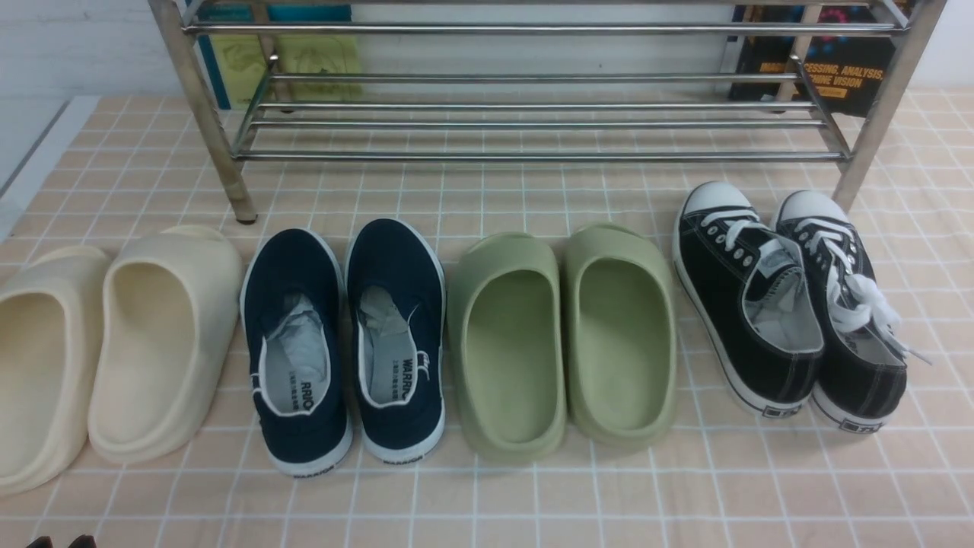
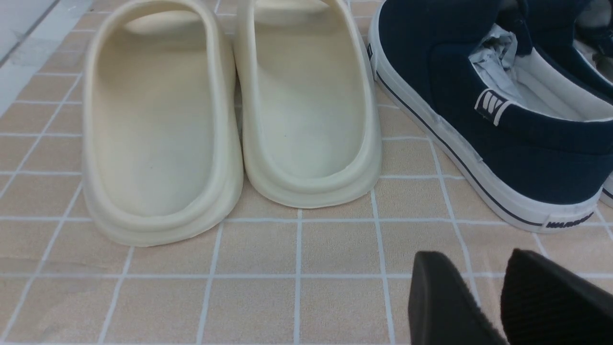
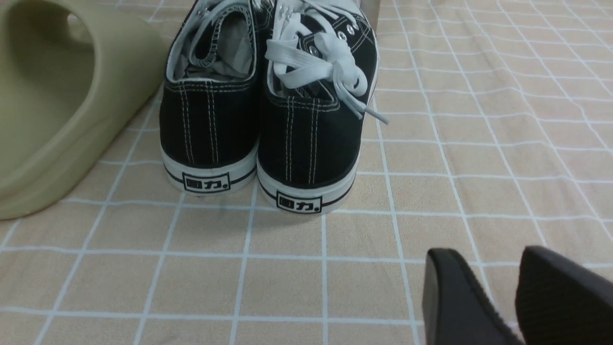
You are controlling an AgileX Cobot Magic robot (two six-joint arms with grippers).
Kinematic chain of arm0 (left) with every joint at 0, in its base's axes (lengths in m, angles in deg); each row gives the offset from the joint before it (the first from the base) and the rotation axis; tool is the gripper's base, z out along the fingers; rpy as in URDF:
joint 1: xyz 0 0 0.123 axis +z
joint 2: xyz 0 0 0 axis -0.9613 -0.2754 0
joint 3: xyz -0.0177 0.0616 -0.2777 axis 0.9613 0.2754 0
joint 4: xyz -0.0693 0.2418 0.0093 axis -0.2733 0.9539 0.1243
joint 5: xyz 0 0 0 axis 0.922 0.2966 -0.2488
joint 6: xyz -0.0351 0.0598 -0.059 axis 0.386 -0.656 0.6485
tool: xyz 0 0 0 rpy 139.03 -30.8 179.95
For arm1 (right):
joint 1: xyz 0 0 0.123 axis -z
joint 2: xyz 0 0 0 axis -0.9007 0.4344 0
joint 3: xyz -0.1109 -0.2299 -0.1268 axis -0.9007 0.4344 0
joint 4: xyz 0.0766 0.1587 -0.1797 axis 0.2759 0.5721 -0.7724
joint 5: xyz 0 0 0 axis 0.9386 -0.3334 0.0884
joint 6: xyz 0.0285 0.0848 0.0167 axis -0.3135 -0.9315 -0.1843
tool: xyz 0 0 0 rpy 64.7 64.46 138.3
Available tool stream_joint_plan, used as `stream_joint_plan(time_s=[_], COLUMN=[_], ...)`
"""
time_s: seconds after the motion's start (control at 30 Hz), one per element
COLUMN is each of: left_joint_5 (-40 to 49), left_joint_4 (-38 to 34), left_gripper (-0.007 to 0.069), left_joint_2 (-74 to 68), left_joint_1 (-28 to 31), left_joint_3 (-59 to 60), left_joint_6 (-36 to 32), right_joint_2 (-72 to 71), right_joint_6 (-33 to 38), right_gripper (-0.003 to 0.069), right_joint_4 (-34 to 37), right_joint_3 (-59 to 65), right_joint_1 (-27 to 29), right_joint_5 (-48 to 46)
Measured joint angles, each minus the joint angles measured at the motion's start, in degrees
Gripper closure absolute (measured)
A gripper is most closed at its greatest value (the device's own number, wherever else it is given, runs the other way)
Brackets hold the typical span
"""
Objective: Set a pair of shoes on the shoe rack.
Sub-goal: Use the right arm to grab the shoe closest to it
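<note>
The pair of black canvas sneakers stands side by side on the tiled floor at the far right, left one (image 1: 742, 304), right one (image 1: 845, 304), toes pointing at the shoe rack (image 1: 533, 156). The silver tube rack stands at the back, its shelves bare. In the right wrist view the two heels face me, left sneaker (image 3: 210, 120) and right sneaker (image 3: 311, 129). My right gripper (image 3: 488, 256) hovers behind them, slightly open and empty. My left gripper (image 2: 476, 258) is slightly open and empty behind the slip-ons; its tips show at the bottom edge of the front view (image 1: 61, 542).
Left of the sneakers, in a row, stand green slides (image 1: 563, 342), navy slip-ons (image 1: 342, 342) and cream slides (image 1: 114, 342). Books lean on the wall behind the rack (image 1: 829, 61). The rack's right leg (image 1: 875, 129) stands just beyond the sneakers' toes.
</note>
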Motion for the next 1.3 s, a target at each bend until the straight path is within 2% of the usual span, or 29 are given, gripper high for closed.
stream_joint_plan(time_s=[0.03,0.13,0.27,0.37,0.47,0.53,0.73,0.83,0.9,0.97,1.03,1.2,1.3], left_joint_5=[0.0,0.0,0.0,0.0,0.0,0.0,0.0,0.0,0.0,0.0,0.0,0.0,0.0], left_joint_4=[0.0,0.0,0.0,0.0,0.0,0.0,0.0,0.0,0.0,0.0,0.0,0.0,0.0], left_gripper=[0.0384,0.0384,0.0384,0.0384,0.0384,0.0384,0.0384,0.0384,0.0384,0.0384,0.0384,0.0384,0.0384], left_joint_2=[0.0,0.0,0.0,0.0,0.0,0.0,0.0,0.0,0.0,0.0,0.0,0.0,0.0], left_joint_1=[0.0,0.0,0.0,0.0,0.0,0.0,0.0,0.0,0.0,0.0,0.0,0.0,0.0], left_joint_3=[0.0,0.0,0.0,0.0,0.0,0.0,0.0,0.0,0.0,0.0,0.0,0.0,0.0], left_joint_6=[0.0,0.0,0.0,0.0,0.0,0.0,0.0,0.0,0.0,0.0,0.0,0.0,0.0], right_joint_2=[0.0,0.0,0.0,0.0,-0.1,-0.1,-0.1,0.7,3.9,10.0,16.5,36.3,46.9], right_joint_6=[0.0,0.0,-1.1,-3.0,-4.9,-5.7,-17.1,-18.4,-17.7,-13.2,-9.2,-2.2,-1.2], right_gripper=[0.0420,0.0420,0.0420,0.0420,0.0420,0.0420,0.0420,0.0420,0.0420,0.0437,0.0482,0.0650,0.0662], right_joint_4=[0.0,0.0,0.7,1.3,1.4,1.2,-0.1,-0.1,-0.2,-0.1,1.5,11.1,14.3], right_joint_3=[0.1,0.1,0.1,0.1,0.1,0.1,0.1,-1.5,-5.0,-11.0,-16.9,-27.0,-29.8], right_joint_1=[0.0,0.0,0.0,0.0,0.0,0.0,0.0,0.0,0.0,0.0,0.0,0.0,-0.1], right_joint_5=[0.4,12.1,32.3,42.8,48.9,49.8,57.5,56.9,53.3,48.0,43.5,32.1,25.2])
